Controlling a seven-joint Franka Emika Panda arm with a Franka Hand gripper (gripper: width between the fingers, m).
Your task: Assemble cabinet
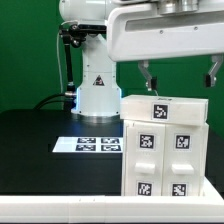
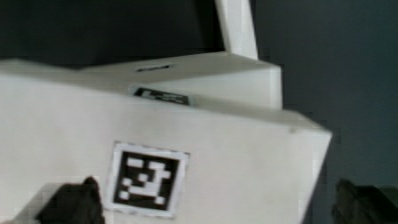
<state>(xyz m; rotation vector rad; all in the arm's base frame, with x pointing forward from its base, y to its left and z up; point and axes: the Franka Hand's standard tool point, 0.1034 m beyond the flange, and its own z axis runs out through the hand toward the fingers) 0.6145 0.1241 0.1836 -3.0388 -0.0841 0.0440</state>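
Spread wide, the Panda's jaws hover directly above the cabinet [image 1: 164, 145], which stands upright on the worktop [image 1: 40, 130] beneath and between them, apparently lining up a grasp that calls for turning the gripper before descending and closing.

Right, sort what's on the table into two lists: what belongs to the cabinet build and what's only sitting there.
Part of the job:
- the cabinet, a white tagged box standing upright at the exterior view's right
- the gripper, fingers apart just above the cabinet's top

Not part of it:
- the marker board, flat on the black table beside the cabinet
- the robot base behind it
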